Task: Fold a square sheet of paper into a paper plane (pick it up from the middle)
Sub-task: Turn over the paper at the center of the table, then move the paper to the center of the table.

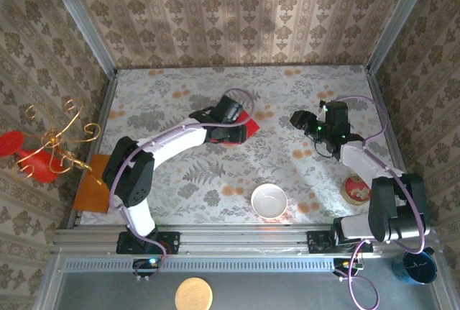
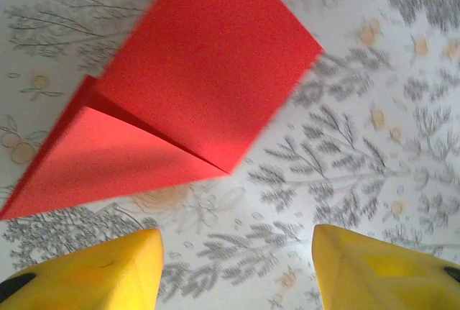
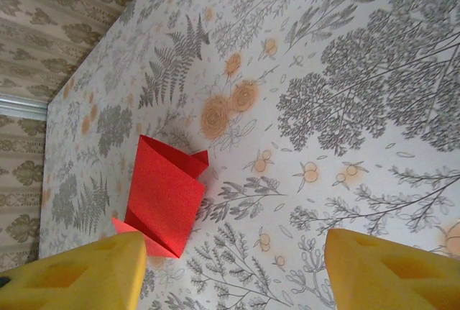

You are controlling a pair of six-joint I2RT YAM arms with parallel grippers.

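The red sheet of paper (image 2: 194,87) lies partly folded on the patterned table, with flaps lapped over each other and one corner sticking out. From above, the paper (image 1: 246,124) peeks out beside my left gripper (image 1: 233,119). That left gripper (image 2: 237,252) hovers just short of the paper's edge, open and holding nothing. My right gripper (image 1: 305,121) floats to the right of the paper, a clear gap away. In its wrist view the paper (image 3: 162,195) lies beyond its wide-open fingers (image 3: 79,274), and the right gripper (image 3: 233,267) is empty.
A white bowl (image 1: 269,200) sits near the front edge. An orange-brown board (image 1: 95,184) lies at the left edge beside a red ornament with gold curls (image 1: 50,148). A round patterned disc (image 1: 356,189) rests by the right arm. Walls close in the table.
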